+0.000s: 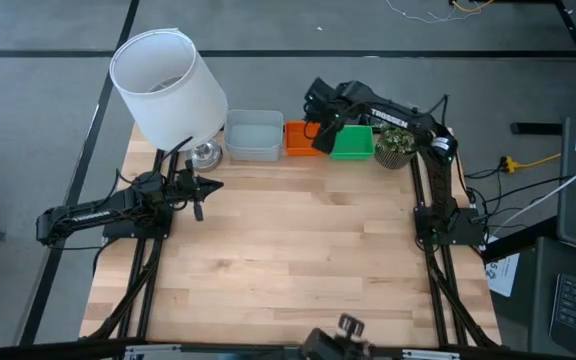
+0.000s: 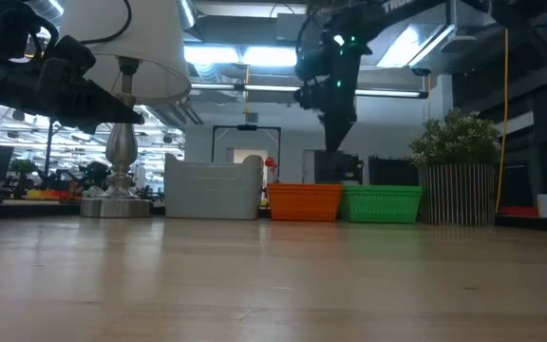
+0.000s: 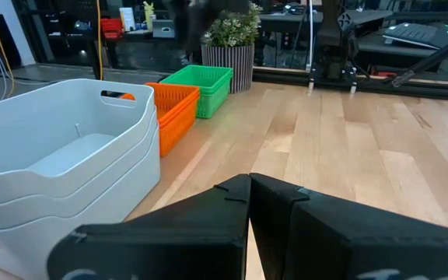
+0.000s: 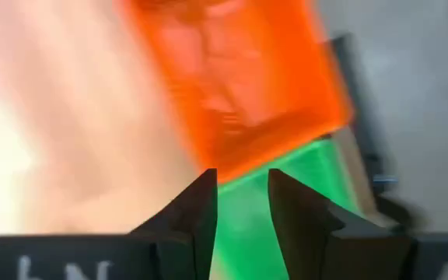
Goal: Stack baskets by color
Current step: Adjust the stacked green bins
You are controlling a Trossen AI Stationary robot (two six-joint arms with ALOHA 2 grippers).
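Observation:
Three stacks of baskets stand in a row on their bottoms along the table's far edge: pale grey (image 1: 253,135) (image 3: 61,155), orange (image 1: 298,138) (image 2: 306,202) and green (image 1: 353,143) (image 2: 383,203). My right gripper (image 1: 320,128) (image 4: 243,202) hangs above where the orange and green stacks meet. It points down, open, with nothing between its fingers. My left gripper (image 1: 213,184) (image 3: 249,194) is shut and level at the table's left, apart from the grey stack.
A large white lamp (image 1: 168,85) stands at the far left, beside the grey stack. A small potted plant (image 1: 395,147) (image 2: 459,176) sits right of the green stack. The wooden tabletop (image 1: 298,260) lies bare toward the near edge.

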